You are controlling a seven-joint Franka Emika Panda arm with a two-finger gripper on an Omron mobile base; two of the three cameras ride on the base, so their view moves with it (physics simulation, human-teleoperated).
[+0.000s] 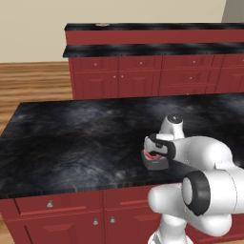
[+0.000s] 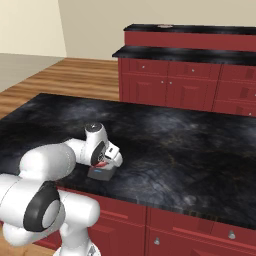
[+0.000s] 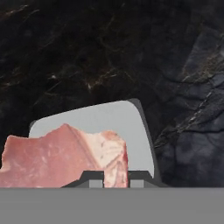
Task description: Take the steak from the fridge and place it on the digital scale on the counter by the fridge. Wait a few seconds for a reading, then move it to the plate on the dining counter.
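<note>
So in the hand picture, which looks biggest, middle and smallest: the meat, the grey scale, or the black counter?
1. The black counter looks biggest by far.
2. The grey digital scale and the steak look about alike; the steak covers part of the scale and runs off the picture's edge, so I won't rank them.

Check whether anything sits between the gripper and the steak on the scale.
Nothing visible does. In the hand view the gripper has its fingertips closed on the steak's edge, with the meat lying on the digital scale. The black counter around the scale shows nothing else nearby.
</note>
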